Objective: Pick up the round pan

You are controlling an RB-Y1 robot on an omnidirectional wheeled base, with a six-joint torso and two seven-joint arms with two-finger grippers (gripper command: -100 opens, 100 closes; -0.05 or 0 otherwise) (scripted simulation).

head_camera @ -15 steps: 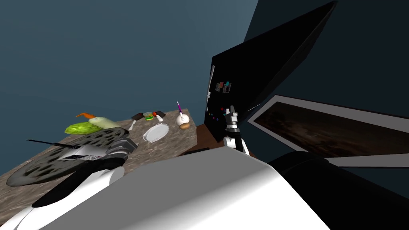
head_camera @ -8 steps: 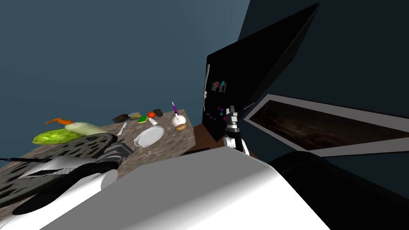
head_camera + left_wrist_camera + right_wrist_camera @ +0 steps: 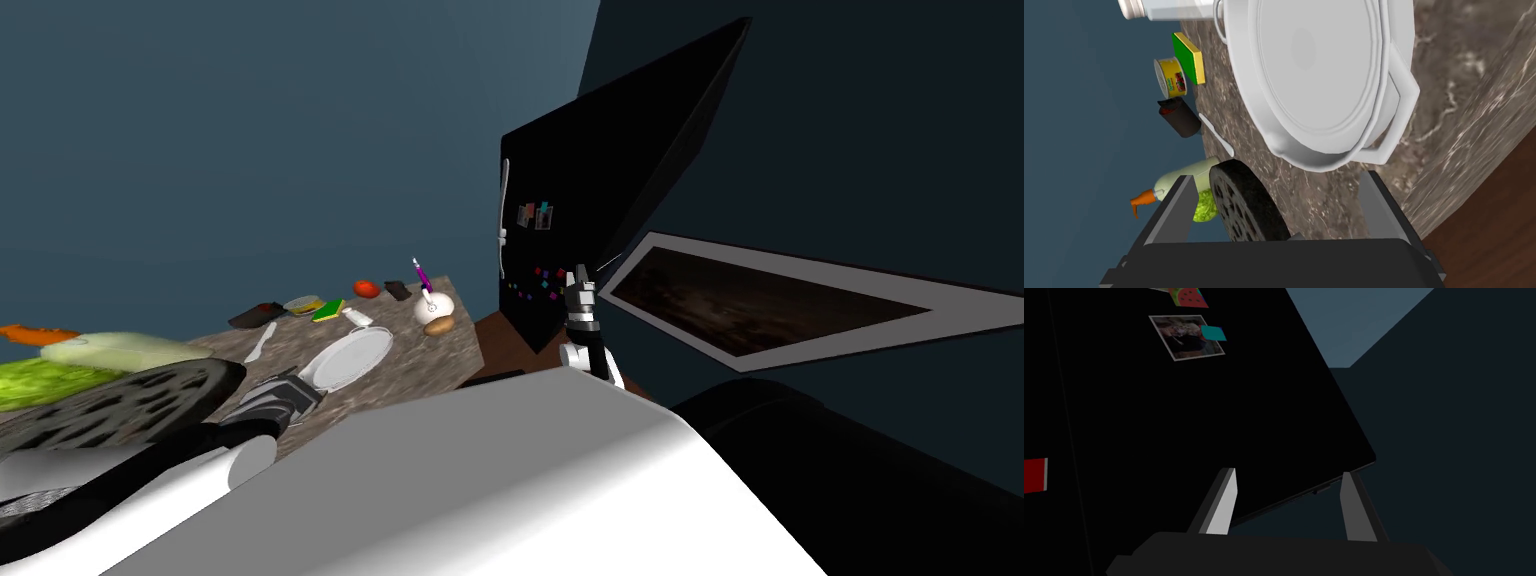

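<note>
The round pan [image 3: 350,358] is white and shallow, with a loop handle on each side, and lies flat on a marbled brown counter [image 3: 425,365]. My left gripper [image 3: 300,388] hovers just short of its near rim. In the left wrist view the pan [image 3: 1319,75] looms close ahead of the left gripper [image 3: 1279,200], which stands open with one handle [image 3: 1401,105] just beyond its fingertips and nothing gripped. My right gripper [image 3: 580,287] is raised in front of a black fridge [image 3: 580,220]. Seen from its own wrist, the right gripper [image 3: 1289,503] is open and holds nothing.
A dark perforated disc [image 3: 1244,205] lies on the counter beside the left gripper. Past the pan are a green sponge [image 3: 1189,57], a yellow can [image 3: 1171,77], a dark cup [image 3: 1180,117], a white utensil [image 3: 1216,135], a lettuce [image 3: 30,380] and a tomato [image 3: 366,288]. The counter edge [image 3: 1474,150] drops to a brown floor.
My view has swung, so the counter and its things slide left and lower. The left gripper has come a little closer to the pan. The right arm has kept still.
</note>
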